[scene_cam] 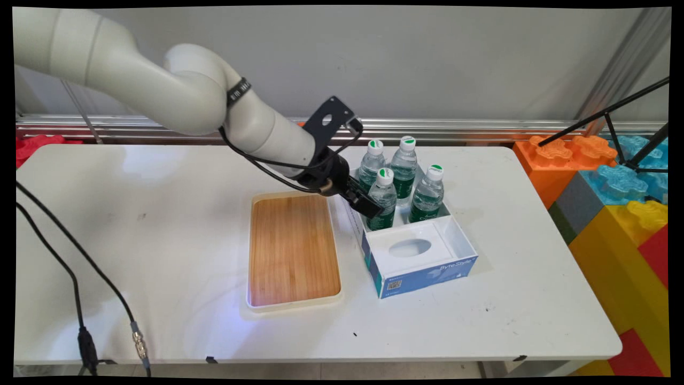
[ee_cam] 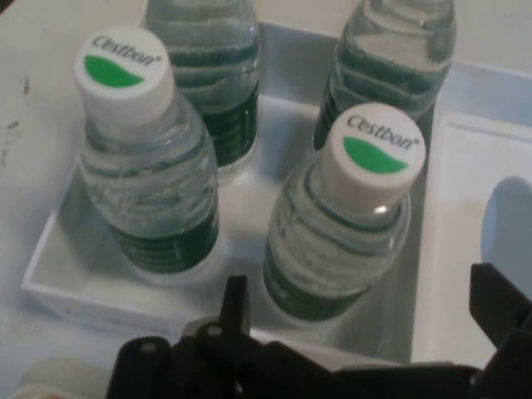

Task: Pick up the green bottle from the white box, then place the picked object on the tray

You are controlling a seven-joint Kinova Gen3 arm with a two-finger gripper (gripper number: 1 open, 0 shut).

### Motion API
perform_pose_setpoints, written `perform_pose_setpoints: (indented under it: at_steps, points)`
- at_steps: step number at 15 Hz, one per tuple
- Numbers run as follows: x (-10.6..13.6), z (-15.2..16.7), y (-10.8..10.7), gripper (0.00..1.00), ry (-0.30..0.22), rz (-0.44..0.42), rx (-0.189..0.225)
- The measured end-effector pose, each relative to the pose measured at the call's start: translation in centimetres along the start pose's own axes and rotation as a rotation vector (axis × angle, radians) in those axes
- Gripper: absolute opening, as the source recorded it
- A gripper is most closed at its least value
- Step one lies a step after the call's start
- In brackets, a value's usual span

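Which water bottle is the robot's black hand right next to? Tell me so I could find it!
Find the white and blue box right of the wooden tray. Four green-labelled bottles stand in its far half. Yours is the bottle in the near row on the tray's side, the only one with the gripper right next to it.

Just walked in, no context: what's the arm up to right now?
The pincer is open and poised at the near-left water bottle, one of four standing upright in the far end of a white-and-blue box. It grips nothing: its fingers are still short of that bottle. A wooden tray lies left of the box.
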Motion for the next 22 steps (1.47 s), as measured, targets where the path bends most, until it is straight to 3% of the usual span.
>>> perform_pose_setpoints:
  at_steps: [14, 15, 22]
  points:
    - [-0.5, 3.1, 0.0, 1.00, 0.043, 0.019, -0.003]
    - [-0.5, 3.2, 0.0, 0.00, 0.046, 0.021, -0.003]
    - [-0.7, 3.2, 0.0, 0.00, 0.048, 0.024, 0.004]
